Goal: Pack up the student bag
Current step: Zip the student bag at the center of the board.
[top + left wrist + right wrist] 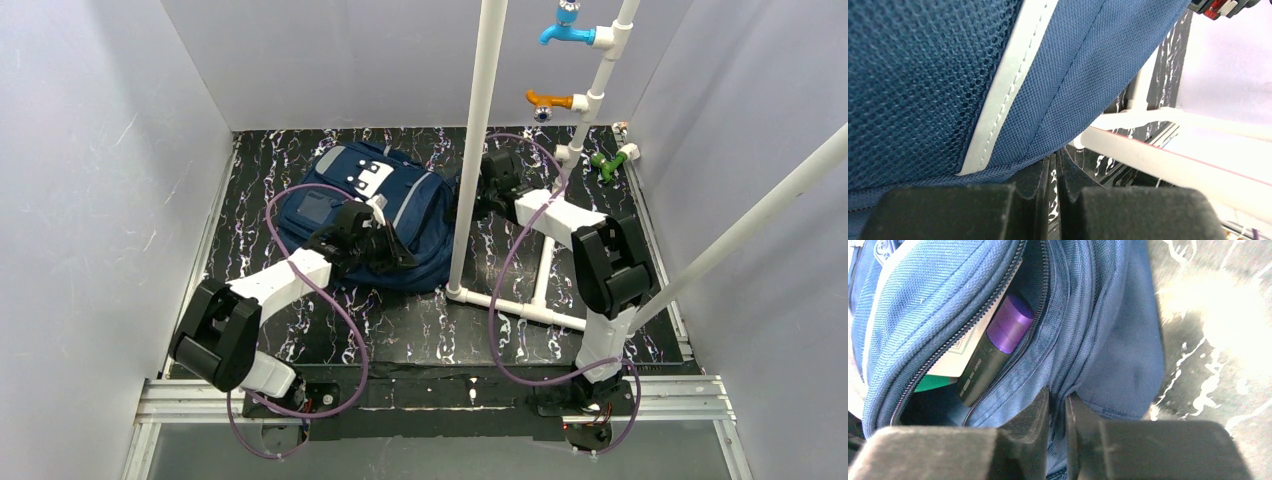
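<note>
Reaching from the near edge over the black, white-veined surface [420,325]. Pressing the left gripper [1054,161], fingers closed to a hairline slit, against the near edge of the student bag [425,235], just under a grey stitched stripe [998,95] and blue mesh [913,75]; not showing whether any cloth is pinched. Lying flat at mid-surface in navy, bearing a white patch [368,178] with dark squares and a front pocket [318,208]. Holding the right gripper [1058,402] at a narrow gap on the bag's right side, with a fold of navy cloth in that gap, grip or no grip being unclear. Gaping at the zip just beyond, exposing a dark marker [990,360] with a purple cap [1010,322] and pale lettering too small to read, beside a white card [960,357] with green print, likewise unreadable. Ending farthest back at a white pipe frame [478,130] carrying a blue tap [565,30], an orange tap [548,100] and a green tap [606,165].
</note>
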